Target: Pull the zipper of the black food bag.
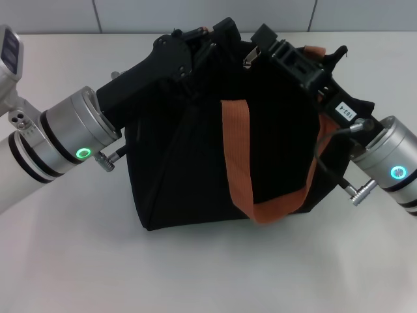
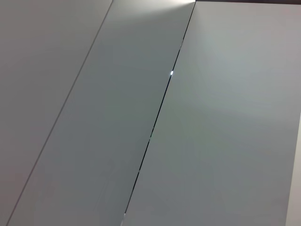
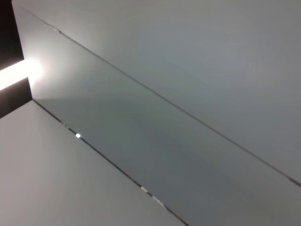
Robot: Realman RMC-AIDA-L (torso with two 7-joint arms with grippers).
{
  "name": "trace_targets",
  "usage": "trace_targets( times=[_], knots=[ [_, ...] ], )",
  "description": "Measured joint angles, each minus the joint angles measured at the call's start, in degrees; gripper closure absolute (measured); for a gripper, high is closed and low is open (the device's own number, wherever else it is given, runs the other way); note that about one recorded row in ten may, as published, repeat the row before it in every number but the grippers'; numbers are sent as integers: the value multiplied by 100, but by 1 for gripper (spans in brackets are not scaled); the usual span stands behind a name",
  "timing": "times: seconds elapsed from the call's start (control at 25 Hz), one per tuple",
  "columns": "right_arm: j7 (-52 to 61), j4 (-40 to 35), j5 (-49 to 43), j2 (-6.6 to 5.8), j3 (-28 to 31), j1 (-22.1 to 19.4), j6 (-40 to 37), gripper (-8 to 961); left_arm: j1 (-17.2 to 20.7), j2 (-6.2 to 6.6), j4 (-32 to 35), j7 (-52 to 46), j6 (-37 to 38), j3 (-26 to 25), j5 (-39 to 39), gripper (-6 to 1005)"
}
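The black food bag (image 1: 195,163) stands in the middle of the white table, with an orange-brown strap (image 1: 238,163) looping down its front. My left gripper (image 1: 192,40) is at the bag's top edge on the left, black against the black fabric. My right gripper (image 1: 259,47) is at the top edge on the right. Its fingertips are part open near the small silver zipper (image 1: 249,60) pull tab, which sticks out just below them. A bit of the second strap (image 1: 315,49) shows behind the right gripper. Both wrist views show only pale flat panels with seams, with no bag and no fingers.
The white table (image 1: 208,274) stretches in front of the bag and to both sides. A tiled wall (image 1: 208,14) runs along the back. A black cable (image 1: 326,156) hangs from my right wrist beside the bag's right side.
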Motion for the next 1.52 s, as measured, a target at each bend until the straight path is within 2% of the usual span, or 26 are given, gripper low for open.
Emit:
trace_targets(
  times=[0.76, 1.0, 1.28, 1.52],
  knots=[
    [12, -224, -414, -8, -27, -5, -381, 617, -18, 0, 14, 3, -134, -83, -26, 981],
    [-248, -601, -419, -17, 131, -200, -675, 618, -24, 0, 3, 3, -163, -131, -28, 981],
    [-264, -1120, -453, -26, 114, -37, -699, 619, -27, 0, 1, -3, -122, -132, -28, 982],
    [-1483, -1857, -478, -22, -312, -80, -1080, 618, -38, 0, 1, -15, -120, -132, -29, 982]
  ],
)
